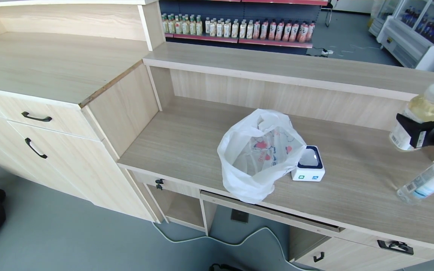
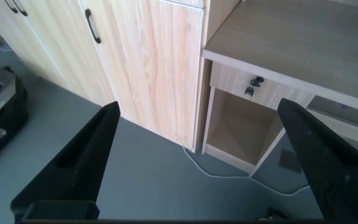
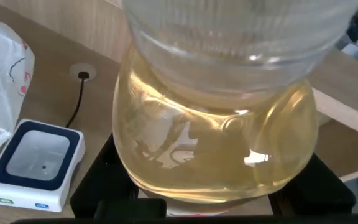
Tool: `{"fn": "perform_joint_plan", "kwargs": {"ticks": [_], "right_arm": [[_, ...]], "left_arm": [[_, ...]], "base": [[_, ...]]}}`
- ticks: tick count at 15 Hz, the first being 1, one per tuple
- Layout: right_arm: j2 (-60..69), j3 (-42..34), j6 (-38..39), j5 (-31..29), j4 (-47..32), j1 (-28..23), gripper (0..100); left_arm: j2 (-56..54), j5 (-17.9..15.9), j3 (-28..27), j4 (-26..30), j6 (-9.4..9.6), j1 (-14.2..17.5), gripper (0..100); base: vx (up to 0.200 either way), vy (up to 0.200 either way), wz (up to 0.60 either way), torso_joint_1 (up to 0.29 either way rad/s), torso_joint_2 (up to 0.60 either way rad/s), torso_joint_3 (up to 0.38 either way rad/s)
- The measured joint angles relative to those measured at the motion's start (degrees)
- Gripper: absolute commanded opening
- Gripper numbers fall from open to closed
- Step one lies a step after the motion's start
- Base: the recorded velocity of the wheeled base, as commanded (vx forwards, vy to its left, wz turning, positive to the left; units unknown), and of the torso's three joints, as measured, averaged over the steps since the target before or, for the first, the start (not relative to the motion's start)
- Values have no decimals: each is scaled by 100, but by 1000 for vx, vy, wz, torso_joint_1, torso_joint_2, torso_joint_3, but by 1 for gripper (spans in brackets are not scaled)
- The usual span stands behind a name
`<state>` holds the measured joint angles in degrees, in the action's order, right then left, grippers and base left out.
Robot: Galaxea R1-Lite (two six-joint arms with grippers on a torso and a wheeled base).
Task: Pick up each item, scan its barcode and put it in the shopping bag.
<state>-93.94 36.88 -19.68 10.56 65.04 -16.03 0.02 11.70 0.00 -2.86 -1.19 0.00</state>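
My right gripper (image 1: pixel 426 133) is shut on a bottle of yellow drink (image 1: pixel 420 114), held above the right end of the counter; the bottle (image 3: pixel 216 130) sits between the black fingers (image 3: pixel 101 186). A clear bottle (image 1: pixel 428 181) with a white and blue label stands on the counter just below it. The white shopping bag (image 1: pixel 256 152) stands open at the counter's middle front, and the white, blue-rimmed barcode scanner (image 1: pixel 309 163) sits right beside it, also scanner (image 3: pixel 33 163). My left gripper (image 2: pixel 197 155) hangs open higher than the counter top, in front of the counter.
The wooden counter (image 1: pixel 187 139) has a raised back ledge and a taller cabinet (image 1: pixel 55 67) on its left. A drawer edge (image 1: pixel 269 212) runs below the bag. A cable (image 3: pixel 76 106) leads from the scanner into a desk hole.
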Motion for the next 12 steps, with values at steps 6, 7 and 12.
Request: {"fn": "perform_joint_plan", "kwargs": {"ticks": [6,7,12], "right_arm": [[1332,-975,2131,-651,-560,-89,0],[1359,-1003,2146,-653,-553,-85,0],[1396,-1154,2146,-728,-536,7,0]], "left_arm": [[0,1,0,-2,-2,0,100],[0,1,0,0,-2,0,100],[0,-5,0,0,-6,0,100]], "base": [[0,0,0,0,0,0],[0,0,0,0,0,0],[0,0,0,0,0,0]]}}
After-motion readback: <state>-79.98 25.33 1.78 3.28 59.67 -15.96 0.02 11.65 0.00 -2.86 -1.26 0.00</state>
